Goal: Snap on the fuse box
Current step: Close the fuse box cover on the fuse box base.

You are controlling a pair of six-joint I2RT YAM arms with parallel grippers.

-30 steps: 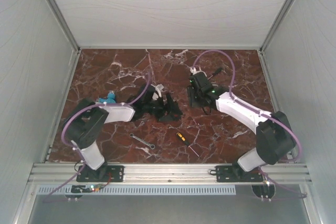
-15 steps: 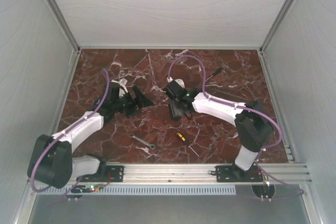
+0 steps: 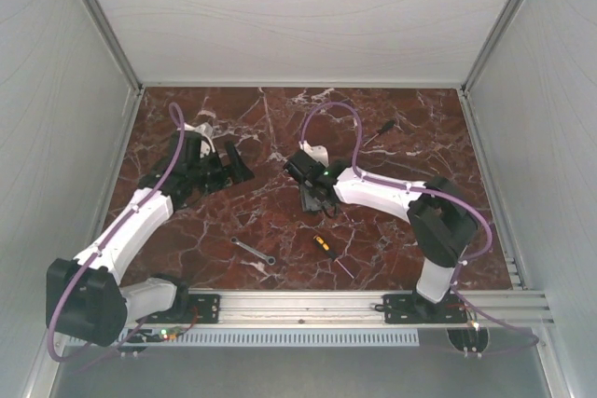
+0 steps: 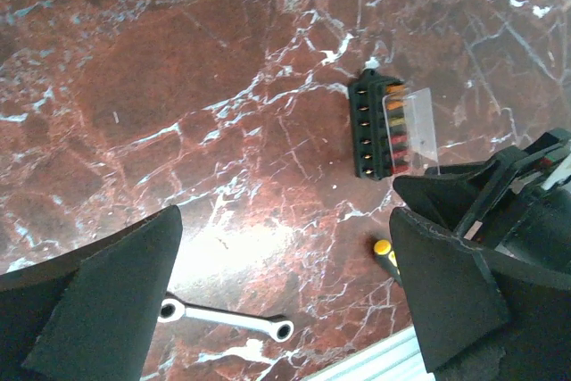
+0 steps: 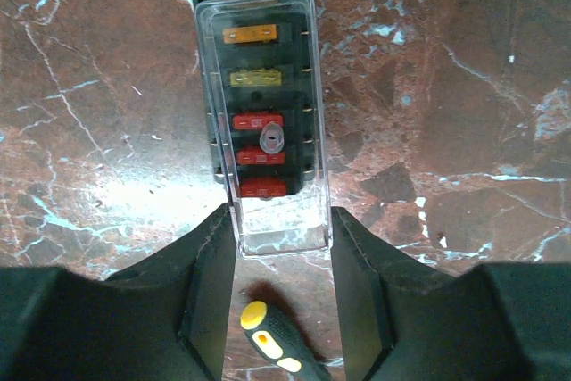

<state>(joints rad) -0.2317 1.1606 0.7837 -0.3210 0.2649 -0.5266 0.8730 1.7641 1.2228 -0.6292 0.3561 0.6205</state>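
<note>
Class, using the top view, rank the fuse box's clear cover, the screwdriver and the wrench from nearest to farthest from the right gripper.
1. clear cover: gripped between the fingers of the right gripper.
2. screwdriver: just beyond, toward the arm bases.
3. wrench: farther off to the left, near the front edge.

a dark red, white-veined marble desk [image 3: 280, 118] sits boxed in by plain white panels [image 3: 298, 16] on its left, right and far sides, joined by grey metal posts [image 3: 98, 16]. an aluminium rail [image 3: 298, 305] runs along its near edge. soft glare [image 4: 219, 252] lies on the marble.
</note>
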